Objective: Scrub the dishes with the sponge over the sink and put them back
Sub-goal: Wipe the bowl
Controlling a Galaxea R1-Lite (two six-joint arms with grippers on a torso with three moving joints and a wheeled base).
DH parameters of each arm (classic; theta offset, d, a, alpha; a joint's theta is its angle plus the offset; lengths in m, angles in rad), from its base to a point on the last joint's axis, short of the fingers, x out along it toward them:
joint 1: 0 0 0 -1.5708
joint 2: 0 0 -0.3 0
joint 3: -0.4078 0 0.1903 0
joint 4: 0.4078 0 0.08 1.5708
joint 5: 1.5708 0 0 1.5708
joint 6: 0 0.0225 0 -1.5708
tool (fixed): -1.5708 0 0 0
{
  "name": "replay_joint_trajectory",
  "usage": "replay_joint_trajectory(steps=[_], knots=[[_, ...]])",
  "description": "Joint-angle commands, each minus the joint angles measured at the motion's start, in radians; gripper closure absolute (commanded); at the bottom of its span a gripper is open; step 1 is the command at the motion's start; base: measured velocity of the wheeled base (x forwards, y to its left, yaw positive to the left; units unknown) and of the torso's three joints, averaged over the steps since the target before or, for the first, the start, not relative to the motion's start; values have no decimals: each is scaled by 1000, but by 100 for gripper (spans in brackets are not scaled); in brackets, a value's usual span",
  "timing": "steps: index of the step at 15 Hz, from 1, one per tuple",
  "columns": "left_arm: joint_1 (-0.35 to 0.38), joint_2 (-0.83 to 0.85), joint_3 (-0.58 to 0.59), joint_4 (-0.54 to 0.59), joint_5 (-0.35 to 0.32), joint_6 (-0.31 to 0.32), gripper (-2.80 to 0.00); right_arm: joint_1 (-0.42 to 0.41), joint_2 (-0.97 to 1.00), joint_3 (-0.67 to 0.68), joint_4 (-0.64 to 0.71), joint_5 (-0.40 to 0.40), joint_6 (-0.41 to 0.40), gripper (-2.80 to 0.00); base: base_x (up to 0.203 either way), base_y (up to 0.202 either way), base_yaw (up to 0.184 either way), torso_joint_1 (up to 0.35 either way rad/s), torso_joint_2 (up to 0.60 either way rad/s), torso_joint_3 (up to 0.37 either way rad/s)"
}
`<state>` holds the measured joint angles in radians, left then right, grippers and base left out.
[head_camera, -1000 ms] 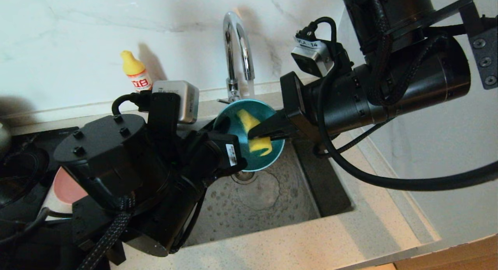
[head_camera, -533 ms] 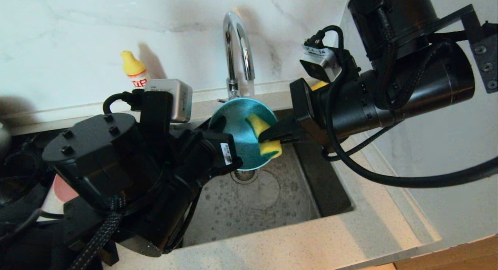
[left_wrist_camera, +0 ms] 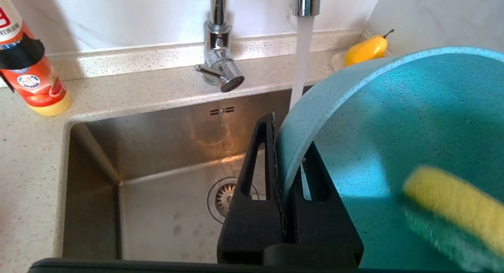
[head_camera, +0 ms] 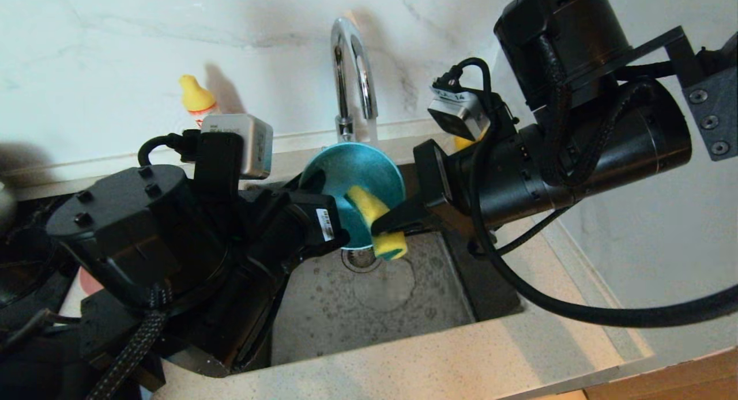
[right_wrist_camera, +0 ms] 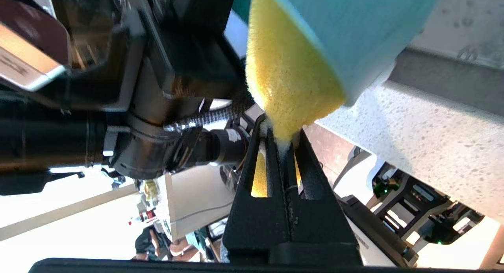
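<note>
Over the sink [head_camera: 369, 308], my left gripper [left_wrist_camera: 287, 131] is shut on the rim of the teal bowl [head_camera: 351, 169], one finger inside and one outside. The bowl is tilted, its opening facing up and to the front. The yellow sponge [head_camera: 369, 207] is held by my right gripper [head_camera: 380, 224], which is shut on it. The sponge is pressed against the bowl's inside at the lower rim, its end hanging below the edge. Seen from the right wrist, the sponge [right_wrist_camera: 287, 80] bulges out of the closed fingertips [right_wrist_camera: 260, 131] against the bowl [right_wrist_camera: 346, 33]. A sliver of the pink plate [head_camera: 86, 282] shows behind my left arm.
Water runs from the chrome tap [left_wrist_camera: 218, 37] just behind the bowl. A dish-soap bottle [left_wrist_camera: 31, 80] stands on the counter at the sink's back left. A yellow pear [left_wrist_camera: 366, 48] lies on a small white saucer at the back right. The drain [left_wrist_camera: 224, 194] lies below the bowl.
The sponge has slid from the bowl's middle out to its side, then down to the lower rim. My left arm has shifted the bowl slightly left.
</note>
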<state>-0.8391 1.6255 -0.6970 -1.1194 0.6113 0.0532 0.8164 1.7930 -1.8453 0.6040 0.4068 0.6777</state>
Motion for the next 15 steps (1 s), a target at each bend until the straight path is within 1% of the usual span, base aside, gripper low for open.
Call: replay_joint_trajectory(steps=[1, 5, 12, 15], knots=[[3, -1, -2, -7, 4, 0, 0, 18, 13, 11, 1, 2, 4, 0, 0, 0, 0, 0, 0, 0], [3, -2, -5, -5, 3, 0, 0, 49, 39, 8, -3, -2, 3, 0, 0, 0, 0, 0, 0, 0], [3, -3, -12, -4, 2, 0, 0, 49, 49, -5, -6, -2, 2, 0, 0, 0, 0, 0, 0, 0], [3, -3, -9, -4, 2, 0, 0, 49, 61, -35, -6, 1, 3, 0, 0, 0, 0, 0, 0, 0]])
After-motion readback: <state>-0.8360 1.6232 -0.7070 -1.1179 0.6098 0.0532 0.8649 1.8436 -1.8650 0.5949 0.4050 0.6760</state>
